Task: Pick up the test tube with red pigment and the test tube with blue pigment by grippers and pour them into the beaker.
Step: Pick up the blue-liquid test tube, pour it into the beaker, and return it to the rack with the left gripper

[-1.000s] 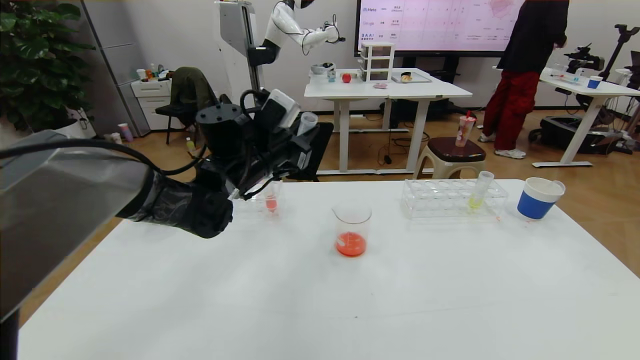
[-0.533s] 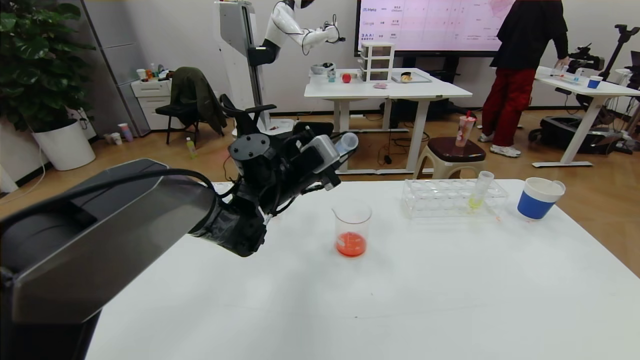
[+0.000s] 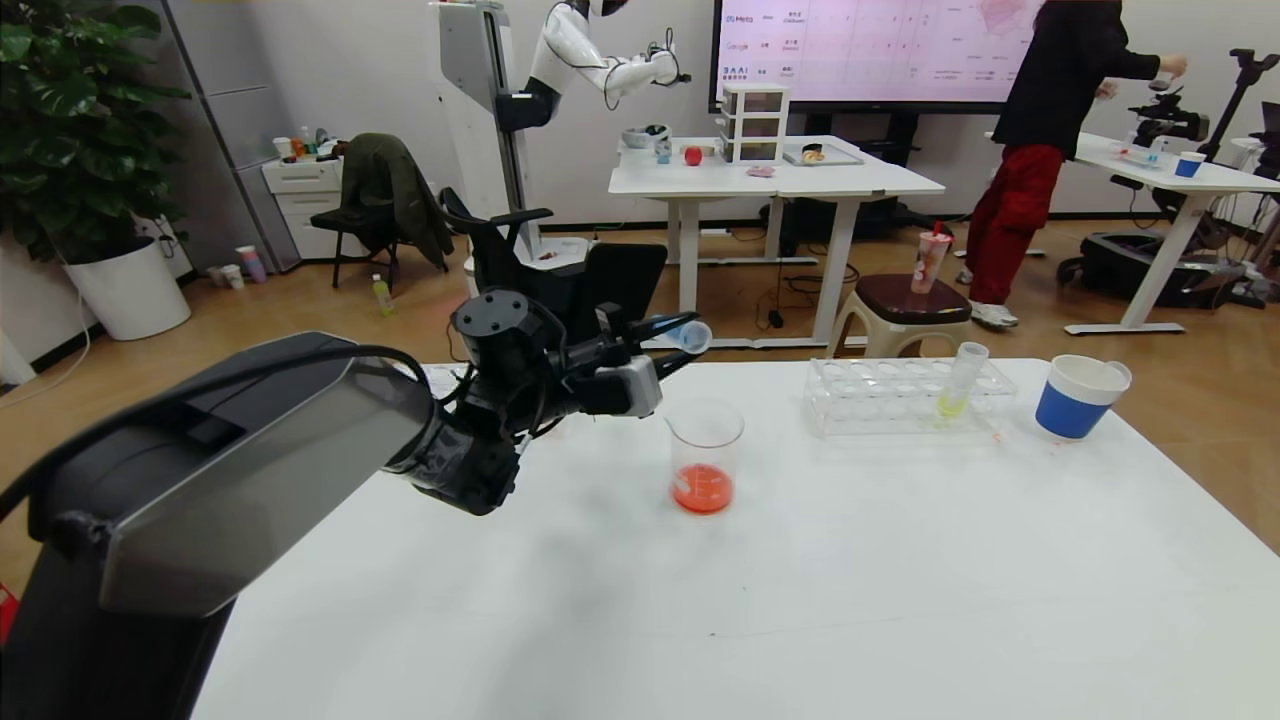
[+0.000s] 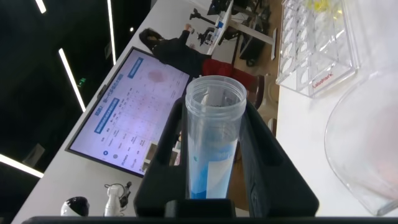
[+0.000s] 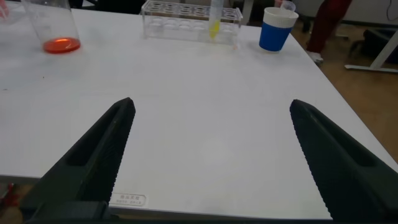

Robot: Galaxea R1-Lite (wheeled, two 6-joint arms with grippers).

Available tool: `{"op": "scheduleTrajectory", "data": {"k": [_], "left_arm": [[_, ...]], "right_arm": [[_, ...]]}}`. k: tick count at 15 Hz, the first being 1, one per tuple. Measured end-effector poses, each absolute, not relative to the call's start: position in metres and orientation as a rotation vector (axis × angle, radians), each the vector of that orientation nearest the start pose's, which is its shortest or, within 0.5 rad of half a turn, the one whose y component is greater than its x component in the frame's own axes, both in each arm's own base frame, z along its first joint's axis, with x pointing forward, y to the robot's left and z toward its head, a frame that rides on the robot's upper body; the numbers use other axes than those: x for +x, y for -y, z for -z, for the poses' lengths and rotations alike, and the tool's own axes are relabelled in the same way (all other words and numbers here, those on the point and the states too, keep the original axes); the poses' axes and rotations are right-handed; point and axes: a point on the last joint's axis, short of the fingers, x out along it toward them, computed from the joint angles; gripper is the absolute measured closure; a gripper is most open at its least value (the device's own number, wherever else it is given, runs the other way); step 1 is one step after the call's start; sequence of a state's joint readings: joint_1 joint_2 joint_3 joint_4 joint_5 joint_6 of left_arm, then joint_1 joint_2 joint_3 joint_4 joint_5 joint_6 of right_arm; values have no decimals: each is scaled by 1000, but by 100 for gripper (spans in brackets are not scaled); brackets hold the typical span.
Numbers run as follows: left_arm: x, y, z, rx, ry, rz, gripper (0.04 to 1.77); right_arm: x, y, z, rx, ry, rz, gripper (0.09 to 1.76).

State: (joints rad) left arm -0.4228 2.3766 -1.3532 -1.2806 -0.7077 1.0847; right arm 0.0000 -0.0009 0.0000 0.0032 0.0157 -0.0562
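Note:
My left gripper (image 3: 652, 345) is shut on the test tube with blue pigment (image 3: 678, 333). It holds the tube tilted almost flat, with the mouth pointing right, just above and behind the rim of the beaker (image 3: 705, 450). The beaker stands mid-table with red liquid at its bottom. In the left wrist view the tube (image 4: 211, 149) sits between the black fingers (image 4: 264, 155), blue liquid low inside, and the beaker (image 4: 367, 143) is close beside it. The test tube with red pigment just shows at the top left edge of the right wrist view. My right gripper (image 5: 211, 118) is open and empty over the table's near edge.
A clear tube rack (image 3: 905, 398) holding a yellow-liquid tube (image 3: 958, 385) stands right of the beaker, with a blue-and-white paper cup (image 3: 1078, 397) beyond it. The right wrist view shows the rack (image 5: 186, 15) and the cup (image 5: 277, 28). My bulky left arm (image 3: 260, 450) covers the table's left.
My left arm has swung right towards the beaker and come lower. The blue tube has tipped from upright to almost flat. The right arm has not moved.

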Motion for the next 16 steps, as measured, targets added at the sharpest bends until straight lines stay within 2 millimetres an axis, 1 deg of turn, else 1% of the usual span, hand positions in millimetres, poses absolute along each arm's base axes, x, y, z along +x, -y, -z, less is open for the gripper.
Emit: {"op": "scheduleTrajectory", "data": {"k": [3, 9, 16], "left_arm": [[424, 201, -113, 1057, 881, 863, 131], [429, 207, -100, 1155, 970, 870, 131], [430, 207, -94, 1261, 1021, 822, 131]], "right_arm": [[-23, 0, -75, -56, -2, -16, 11], [-23, 0, -75, -56, -2, -16, 11], [-23, 0, -75, -56, -2, -16, 11]]}}
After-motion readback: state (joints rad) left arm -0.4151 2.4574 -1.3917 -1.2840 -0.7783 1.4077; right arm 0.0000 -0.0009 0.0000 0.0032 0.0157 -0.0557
